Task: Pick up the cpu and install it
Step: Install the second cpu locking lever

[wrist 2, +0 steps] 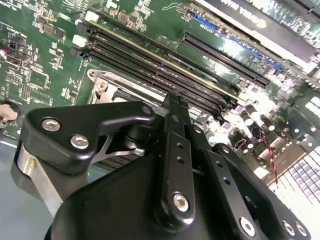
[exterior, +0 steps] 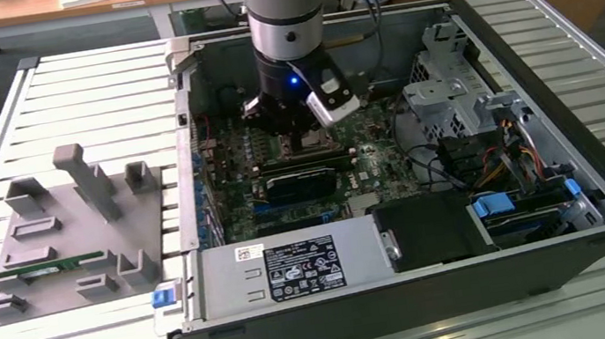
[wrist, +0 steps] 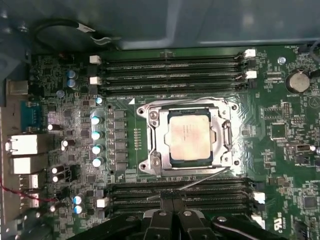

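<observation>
The cpu [wrist: 189, 137] is seen in the first wrist view lying flat inside the metal socket frame [wrist: 150, 145] on the green board, silver top upward, so it is not held. The gripper [wrist: 172, 220] is poised just above the board beside the socket, over a bank of memory slots [wrist: 175, 192], and its jaws appear drawn together with nothing between them. A risk is judged to lie in the seating: if the chip is skewed in its recess, any downward press could bend the contacts beneath, and squareness cannot be confirmed from these pictures. A thin lever [wrist: 200, 179] sticks out at an angle from a corner of the frame; whether it is latched cannot be told, and an unlatched lever would leave the chip loose. The fingers could also be caught on the slot clips if the arm were shifted sideways at this height. The exterior view supplies what the wrist views lack: the computer case [exterior: 593, 209] open on the slatted table, and the grey parts tray [exterior: 54, 258] at nine o'clock from it, with a green memory stick [exterior: 50, 269] lying on it. The second wrist view gives the black finger linkage close up, with the long slots beyond it.
</observation>
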Robot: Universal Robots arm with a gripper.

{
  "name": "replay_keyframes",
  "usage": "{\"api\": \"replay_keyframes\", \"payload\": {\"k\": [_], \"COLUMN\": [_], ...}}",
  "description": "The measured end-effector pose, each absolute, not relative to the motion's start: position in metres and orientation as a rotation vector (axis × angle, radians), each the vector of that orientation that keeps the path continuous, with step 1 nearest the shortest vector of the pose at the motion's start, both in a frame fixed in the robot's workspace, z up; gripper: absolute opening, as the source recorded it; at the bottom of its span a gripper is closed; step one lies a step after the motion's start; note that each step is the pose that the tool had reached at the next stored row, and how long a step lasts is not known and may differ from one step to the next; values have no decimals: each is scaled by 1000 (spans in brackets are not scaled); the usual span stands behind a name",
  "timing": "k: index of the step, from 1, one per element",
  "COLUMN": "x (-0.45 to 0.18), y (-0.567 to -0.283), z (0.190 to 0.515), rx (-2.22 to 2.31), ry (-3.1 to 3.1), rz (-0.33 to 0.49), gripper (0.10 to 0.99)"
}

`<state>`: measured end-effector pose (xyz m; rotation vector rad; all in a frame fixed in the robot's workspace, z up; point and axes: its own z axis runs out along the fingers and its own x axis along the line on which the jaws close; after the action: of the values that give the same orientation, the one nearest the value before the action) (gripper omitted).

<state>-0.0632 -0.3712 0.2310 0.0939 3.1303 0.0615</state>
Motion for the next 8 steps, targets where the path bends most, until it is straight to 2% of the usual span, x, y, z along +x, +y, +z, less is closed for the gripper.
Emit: {"api": "replay_keyframes", "payload": {"k": [8], "x": [-63], "y": [-371], "z": [219], "rx": [94], "ry": [3130], "rz": [98], "gripper": [106]}}
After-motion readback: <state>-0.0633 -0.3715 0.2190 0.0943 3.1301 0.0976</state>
